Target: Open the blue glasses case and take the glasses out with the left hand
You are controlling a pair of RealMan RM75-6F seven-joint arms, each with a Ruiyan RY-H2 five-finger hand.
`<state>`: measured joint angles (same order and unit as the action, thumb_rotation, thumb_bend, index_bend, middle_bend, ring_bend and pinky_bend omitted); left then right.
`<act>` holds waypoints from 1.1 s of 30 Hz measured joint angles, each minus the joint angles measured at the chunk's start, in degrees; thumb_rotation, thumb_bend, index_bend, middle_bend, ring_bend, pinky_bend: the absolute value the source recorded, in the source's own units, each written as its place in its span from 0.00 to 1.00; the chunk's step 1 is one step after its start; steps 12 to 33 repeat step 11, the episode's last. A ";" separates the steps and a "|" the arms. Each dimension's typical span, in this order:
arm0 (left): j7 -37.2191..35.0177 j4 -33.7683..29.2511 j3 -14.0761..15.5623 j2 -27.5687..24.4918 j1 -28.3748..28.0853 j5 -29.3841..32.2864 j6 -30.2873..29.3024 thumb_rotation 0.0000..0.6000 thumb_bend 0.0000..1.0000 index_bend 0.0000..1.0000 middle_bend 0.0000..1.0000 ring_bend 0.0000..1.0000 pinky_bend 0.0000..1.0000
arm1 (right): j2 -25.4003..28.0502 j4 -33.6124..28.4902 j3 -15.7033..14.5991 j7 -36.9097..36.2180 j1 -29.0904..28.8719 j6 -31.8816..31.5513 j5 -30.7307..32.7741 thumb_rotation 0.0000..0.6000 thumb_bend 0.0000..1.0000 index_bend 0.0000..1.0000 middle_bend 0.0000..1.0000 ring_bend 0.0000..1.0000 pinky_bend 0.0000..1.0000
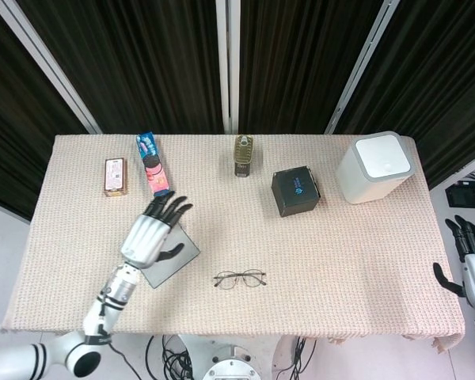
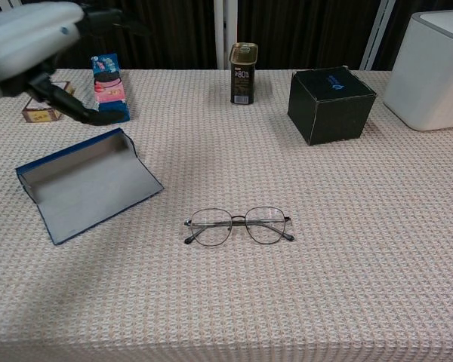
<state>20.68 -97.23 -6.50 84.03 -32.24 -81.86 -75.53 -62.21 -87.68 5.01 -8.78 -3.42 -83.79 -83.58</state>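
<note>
The glasses [image 1: 240, 279] lie flat on the table [image 1: 364, 253], low and centre in the head view, with nothing touching them. The case [image 2: 87, 182] sits open to their left, lid folded back. The left hand [image 1: 149, 237] hangs above the case with fingers spread, holding nothing. The right hand [image 1: 473, 269] shows at the frame's right edge, off the table, fingers apart and empty. A can [image 1: 243, 155], black box [image 1: 295, 191] and white bin [image 1: 376, 167] stand along the upper right.
</note>
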 measured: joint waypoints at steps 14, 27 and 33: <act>-13.42 3.44 6.89 -20.54 13.50 -1.25 -6.71 1.00 0.21 0.12 0.02 0.00 0.06 | -0.78 -2.27 -0.43 4.71 0.09 -1.11 -1.09 1.00 0.30 0.00 0.00 0.00 0.00; -13.42 3.44 6.89 -20.54 13.50 -1.25 -6.71 1.00 0.21 0.12 0.02 0.00 0.06 | -0.78 -2.27 -0.43 4.71 0.09 -1.11 -1.09 1.00 0.30 0.00 0.00 0.00 0.00; -13.42 3.44 6.89 -20.54 13.50 -1.25 -6.71 1.00 0.21 0.12 0.02 0.00 0.06 | -0.78 -2.27 -0.43 4.71 0.09 -1.11 -1.09 1.00 0.30 0.00 0.00 0.00 0.00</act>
